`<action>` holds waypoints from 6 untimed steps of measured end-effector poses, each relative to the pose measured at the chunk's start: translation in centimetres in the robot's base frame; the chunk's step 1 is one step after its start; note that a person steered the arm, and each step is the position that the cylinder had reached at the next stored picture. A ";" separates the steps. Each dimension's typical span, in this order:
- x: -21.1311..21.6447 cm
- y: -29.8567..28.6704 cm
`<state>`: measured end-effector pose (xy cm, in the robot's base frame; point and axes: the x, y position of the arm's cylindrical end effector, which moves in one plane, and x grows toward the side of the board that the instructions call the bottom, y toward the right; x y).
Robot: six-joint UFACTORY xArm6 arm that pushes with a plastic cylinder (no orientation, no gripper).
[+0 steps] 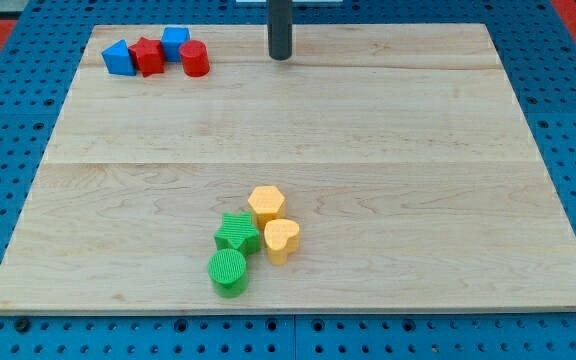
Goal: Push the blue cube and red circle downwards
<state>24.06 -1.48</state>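
Two task blocks were seen in the single camera view at the worktop's (298,120) top-left corner: the blue cube (175,42) and, touching it at its lower right, the red circle (195,59), with a red block (147,55) and another blue block (119,58) packed to their left. No hand was fitted, only a bare rod holding nothing, and the tip (280,57) was placed well to the view's right of the pair, level with them. Neither block showed a long axis; it was judged that the tip must be brought above the pair before a downward push.
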 end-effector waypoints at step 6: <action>-2.8 -11.5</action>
